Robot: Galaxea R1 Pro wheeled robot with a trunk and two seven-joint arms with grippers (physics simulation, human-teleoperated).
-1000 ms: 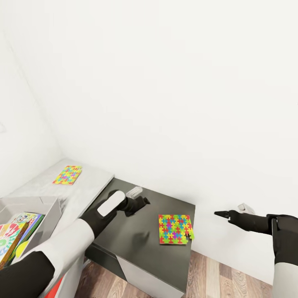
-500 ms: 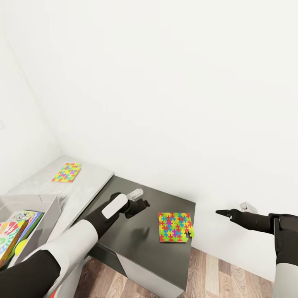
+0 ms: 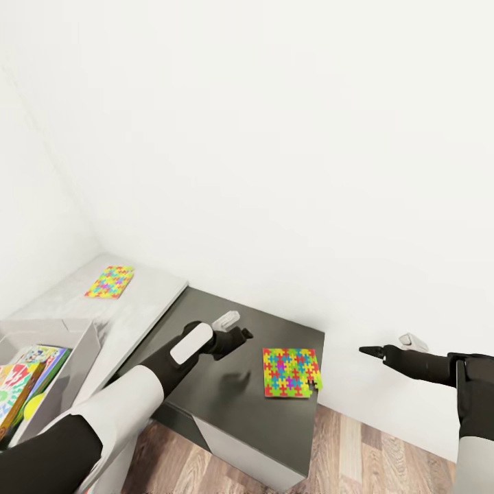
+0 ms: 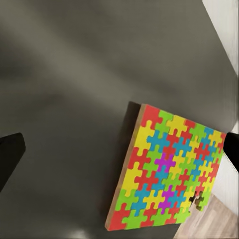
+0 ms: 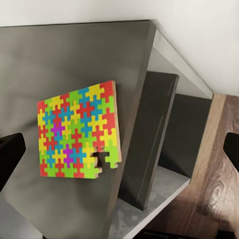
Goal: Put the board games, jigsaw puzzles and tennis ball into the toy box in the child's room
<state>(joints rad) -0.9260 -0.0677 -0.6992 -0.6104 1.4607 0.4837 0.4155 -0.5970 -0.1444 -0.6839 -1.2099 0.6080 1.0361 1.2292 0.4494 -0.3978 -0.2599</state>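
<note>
Head view: a puzzle is seen at 3 o'clock of the open, empty left end effector; the right end effector is spread too, holding nothing.

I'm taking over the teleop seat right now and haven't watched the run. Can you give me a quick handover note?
Left gripper: open, empty, above the dark wing of the table, short of the near jigsaw puzzle.
Right gripper: empty, off the table's end; open in its wrist view.
Near puzzle lies flat at the wing's end edge. The far jigsaw puzzle lies on the light grey top.
Toy box: holds board games and the tennis ball.
Left: both puzzles into the box.
</note>
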